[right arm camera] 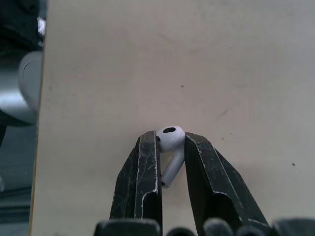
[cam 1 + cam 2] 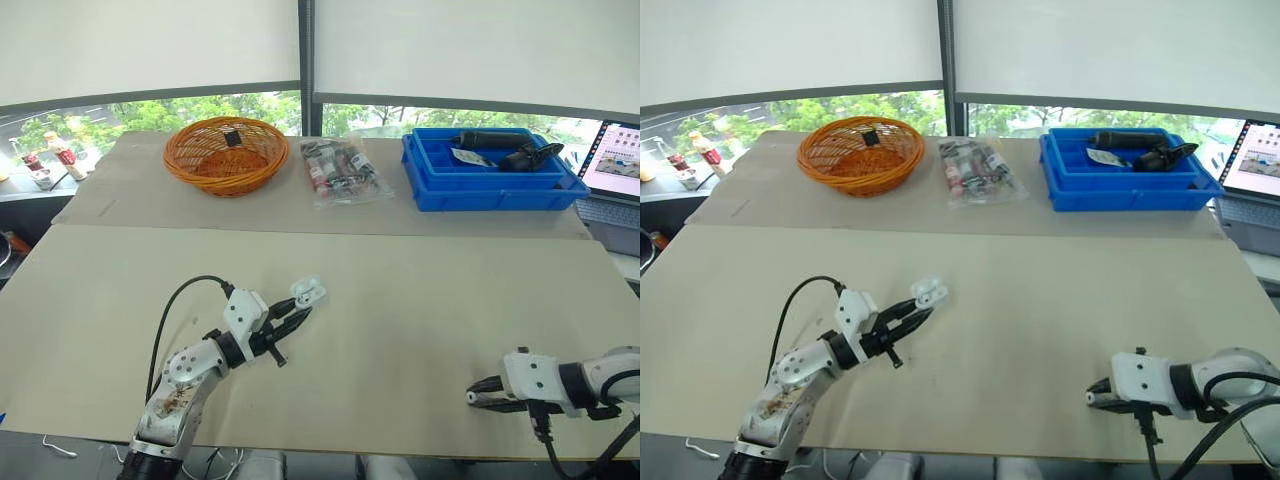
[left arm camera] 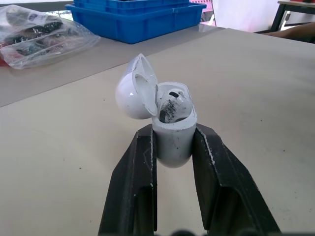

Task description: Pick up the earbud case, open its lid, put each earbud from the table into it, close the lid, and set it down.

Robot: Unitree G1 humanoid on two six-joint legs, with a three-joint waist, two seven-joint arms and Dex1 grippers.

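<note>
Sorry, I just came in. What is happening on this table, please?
The robot is packing earbuds into their case. Its left gripper is shut on the small white plastic earbud case, held over the beige table with the hinged lid flipped open. Its right gripper, near the table's front edge, is shut on a white stemmed earbud. The two grippers are well apart, so this earbud is not yet in the case. Another earbud already sits inside.

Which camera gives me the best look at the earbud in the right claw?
Right wrist view: the earbud, pinched in the right claw, shows head and stem clearly. In both eye views it is too small to make out at the claw's tip.
</note>
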